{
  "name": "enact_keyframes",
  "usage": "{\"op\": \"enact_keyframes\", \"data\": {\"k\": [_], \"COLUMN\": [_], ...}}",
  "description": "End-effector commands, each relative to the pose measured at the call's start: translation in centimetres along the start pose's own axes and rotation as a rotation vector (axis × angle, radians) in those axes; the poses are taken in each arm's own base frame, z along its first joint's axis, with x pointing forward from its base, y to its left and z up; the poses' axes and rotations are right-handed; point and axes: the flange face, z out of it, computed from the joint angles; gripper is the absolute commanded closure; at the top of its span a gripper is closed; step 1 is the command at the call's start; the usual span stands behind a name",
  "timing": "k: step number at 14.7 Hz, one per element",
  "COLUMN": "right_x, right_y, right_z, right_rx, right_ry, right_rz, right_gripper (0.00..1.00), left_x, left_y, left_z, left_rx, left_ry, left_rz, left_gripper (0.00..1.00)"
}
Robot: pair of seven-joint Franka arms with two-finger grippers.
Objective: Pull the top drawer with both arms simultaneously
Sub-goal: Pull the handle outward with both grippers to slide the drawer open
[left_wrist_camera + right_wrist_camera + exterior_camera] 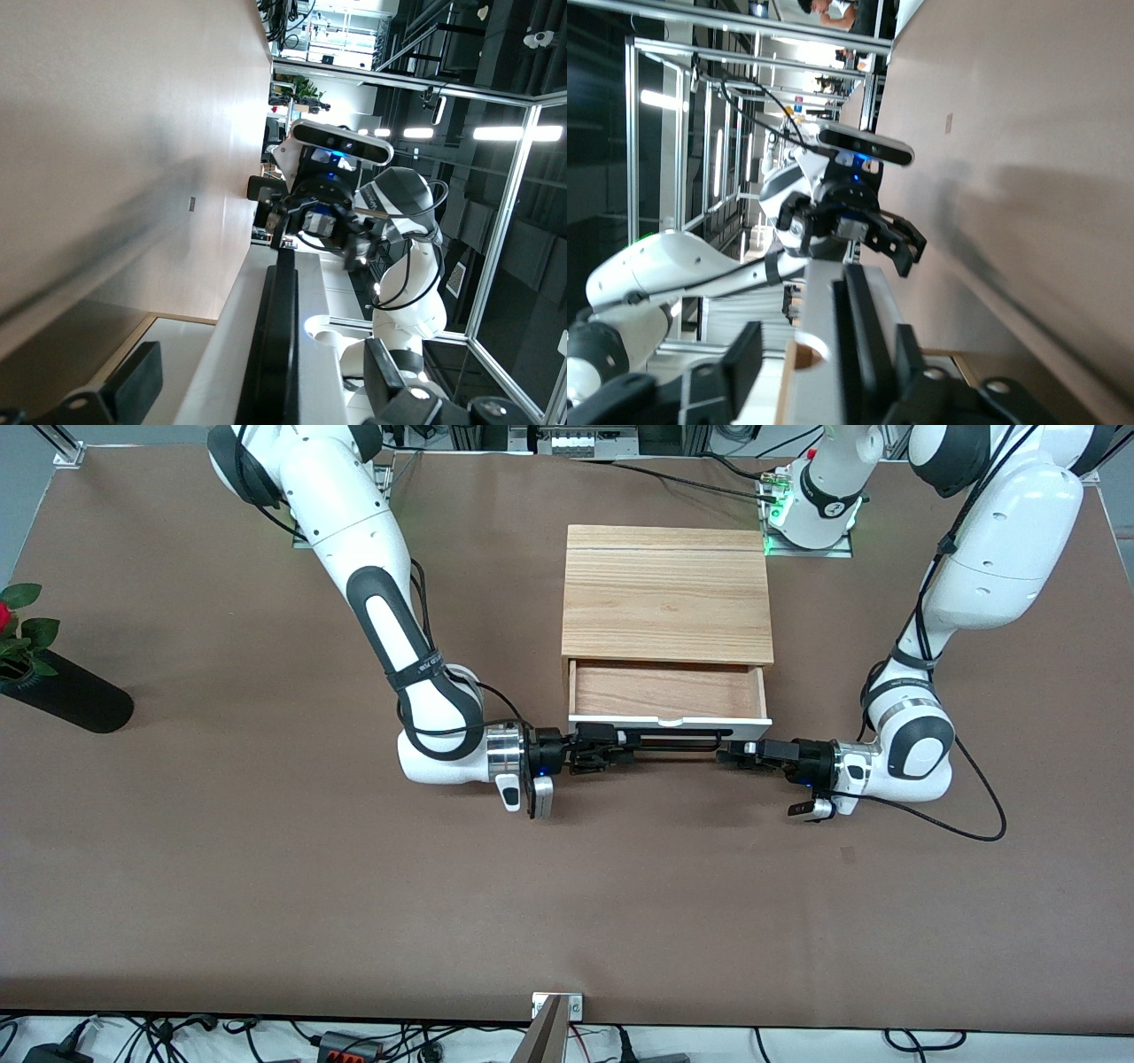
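The top drawer (669, 718) stands partly pulled out of the wooden casing (666, 593), and its reddish-brown inside (664, 689) shows. Its black bar handle (678, 735) runs along the white front. My right gripper (613, 744) is at the handle's end toward the right arm and my left gripper (726, 755) is at the other end. In the left wrist view the left gripper (257, 390) is open, with its fingers (133, 376) apart on either side of the handle (279, 354). In the right wrist view the right gripper (826, 363) is open, straddling the front panel (819, 354) and the handle (859, 345).
A black vase (66, 695) with a red flower lies near the table edge at the right arm's end. The left arm's base (811, 518) with a green light stands beside the casing. A cable (974, 815) trails on the table by the left wrist.
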Motion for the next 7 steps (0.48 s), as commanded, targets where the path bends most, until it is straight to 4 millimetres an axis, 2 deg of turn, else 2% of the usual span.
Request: {"op": "enact_keyframes", "data": {"k": [1, 7], "right_x": [1.7, 3.8], "right_y": [-1.6, -2.0], "right_z": [-1.4, -4.7], "right_rx": [-0.001, -0.089], "right_ry": [0.036, 0.033], "right_rz": [0.052, 0.149], "right_gripper": [0.14, 0.11], "left_x": [1.1, 3.4], "left_y": [2.8, 10.5], "left_z": [-0.5, -4.6], "left_rx": [0.035, 0.365], "left_ry": [-0.009, -0.075], "left_rz": [-0.035, -0.036], "left_gripper": [0.0, 0.0]}}
